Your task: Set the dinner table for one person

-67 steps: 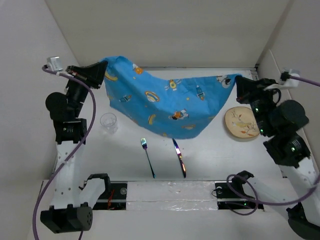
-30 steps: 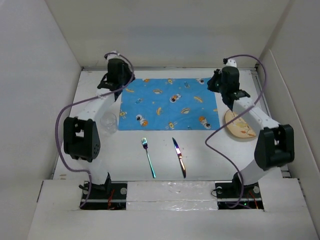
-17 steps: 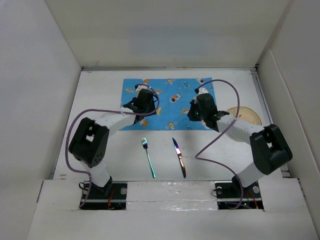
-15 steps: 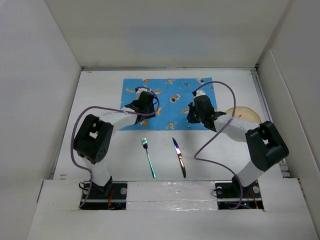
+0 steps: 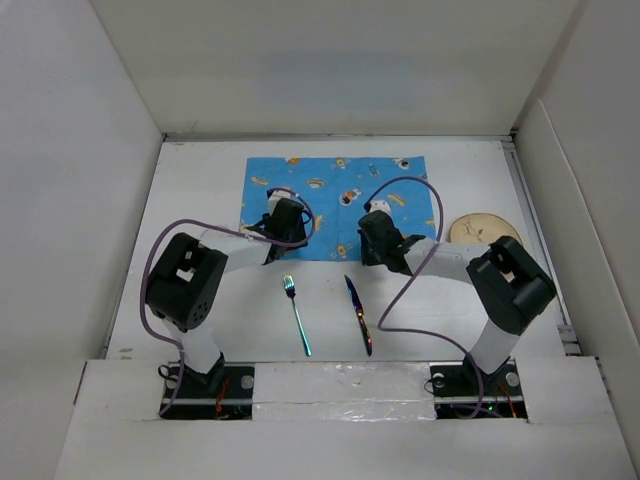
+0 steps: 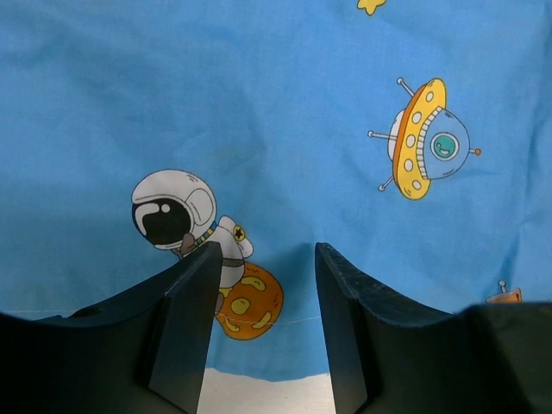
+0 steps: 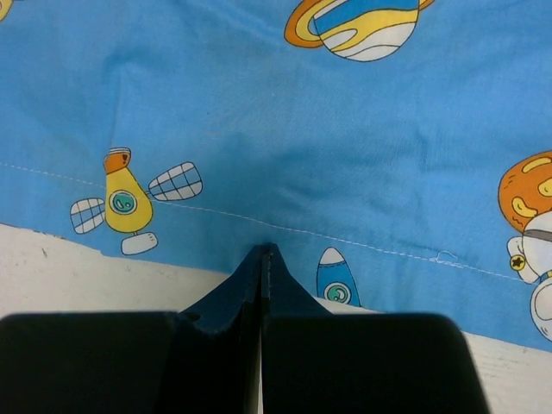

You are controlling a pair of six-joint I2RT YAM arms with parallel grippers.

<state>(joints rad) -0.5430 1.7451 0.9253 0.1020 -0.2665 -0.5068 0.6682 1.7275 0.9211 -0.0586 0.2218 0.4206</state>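
The blue cartoon-print placemat (image 5: 335, 200) lies flat on the white dinner table (image 5: 190, 180). My left gripper (image 5: 283, 228) is at the mat's near left edge. In the left wrist view it (image 6: 263, 254) is open, with its fingers straddling the hem of the mat (image 6: 276, 103) and nothing between them. My right gripper (image 5: 373, 240) is at the near right edge. In the right wrist view it (image 7: 261, 250) is shut, pinching the hem of the mat (image 7: 259, 103), which puckers slightly there.
A fork (image 5: 297, 315) and a knife (image 5: 358, 315) lie side by side just nearer than the mat. A tan plate (image 5: 483, 230) sits to the right of the mat. White walls enclose the table.
The mat hung in the air between both grippers, then was laid flat at the back. Both grippers have since drawn nearer across it to its near edge.
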